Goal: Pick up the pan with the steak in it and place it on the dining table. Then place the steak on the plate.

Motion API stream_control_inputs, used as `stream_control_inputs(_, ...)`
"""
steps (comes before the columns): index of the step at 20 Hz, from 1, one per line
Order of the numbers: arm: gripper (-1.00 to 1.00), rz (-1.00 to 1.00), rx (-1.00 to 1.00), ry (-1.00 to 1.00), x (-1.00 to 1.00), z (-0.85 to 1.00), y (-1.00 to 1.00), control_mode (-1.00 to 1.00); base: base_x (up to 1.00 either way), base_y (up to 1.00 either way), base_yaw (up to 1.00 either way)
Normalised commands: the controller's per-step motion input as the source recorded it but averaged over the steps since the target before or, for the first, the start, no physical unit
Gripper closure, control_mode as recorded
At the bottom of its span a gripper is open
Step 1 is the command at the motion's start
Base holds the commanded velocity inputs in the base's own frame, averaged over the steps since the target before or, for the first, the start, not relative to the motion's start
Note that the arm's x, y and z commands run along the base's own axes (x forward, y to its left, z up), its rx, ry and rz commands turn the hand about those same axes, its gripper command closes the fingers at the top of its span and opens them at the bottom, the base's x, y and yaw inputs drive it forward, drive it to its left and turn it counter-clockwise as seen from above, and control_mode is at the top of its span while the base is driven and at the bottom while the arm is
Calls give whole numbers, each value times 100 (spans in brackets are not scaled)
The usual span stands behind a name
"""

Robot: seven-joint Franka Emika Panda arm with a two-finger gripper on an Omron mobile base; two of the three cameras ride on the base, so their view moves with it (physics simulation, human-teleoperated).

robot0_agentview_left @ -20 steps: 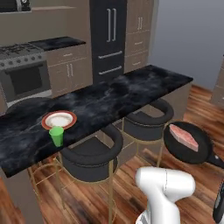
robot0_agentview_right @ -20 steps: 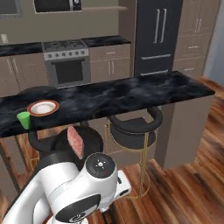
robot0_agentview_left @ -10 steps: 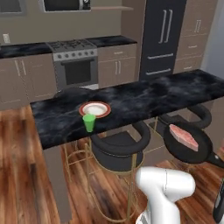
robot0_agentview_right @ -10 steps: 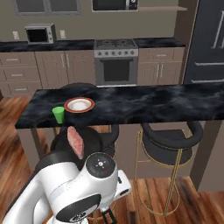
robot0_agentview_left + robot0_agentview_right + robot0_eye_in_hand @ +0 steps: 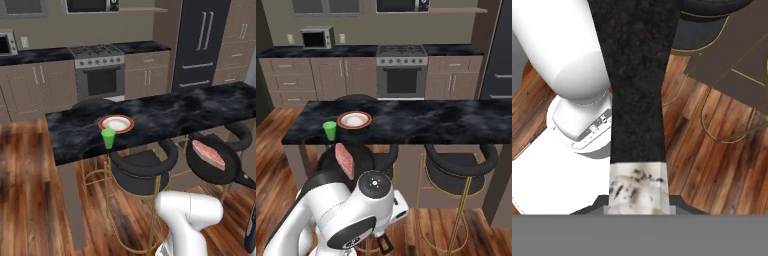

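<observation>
The black pan (image 5: 212, 161) hangs in the air at the right, level with the stools and lower than the dining table (image 5: 165, 116). The pink steak (image 5: 209, 153) lies flat in it. From the right base the steak (image 5: 346, 160) and the pan (image 5: 362, 159) peek out behind my arm. In the hand view the pan's long handle (image 5: 637, 90) runs up the middle, and my gripper (image 5: 638, 209) is shut on its pale end. The orange-rimmed plate (image 5: 116, 123) sits on the table's left part, also seen as the plate (image 5: 354, 120) from the right base.
A small green cup (image 5: 108, 138) stands just in front of the plate, near the table's edge. Black bar stools (image 5: 142, 167) with gold legs are tucked under the table. A stove (image 5: 99, 70) and a dark fridge (image 5: 205, 45) line the back wall.
The whole picture has shifted as the base drives: the table end with the plate and cup has come toward the middle of both views. The pan stays held with the steak in it.
</observation>
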Motion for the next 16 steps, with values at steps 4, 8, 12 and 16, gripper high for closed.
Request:
stream_control_inputs(4, 100, 0, 0, 0, 0, 0, 0, 100, 31, -77, 8)
stream_control_inputs(8, 100, 0, 0, 0, 0, 0, 0, 100, 23, -82, 7)
stream_control_inputs(12, 100, 0, 0, 0, 0, 0, 0, 100, 7, -33, 4)
stream_control_inputs(16, 100, 0, 0, 0, 0, 0, 0, 100, 41, 0, 0)
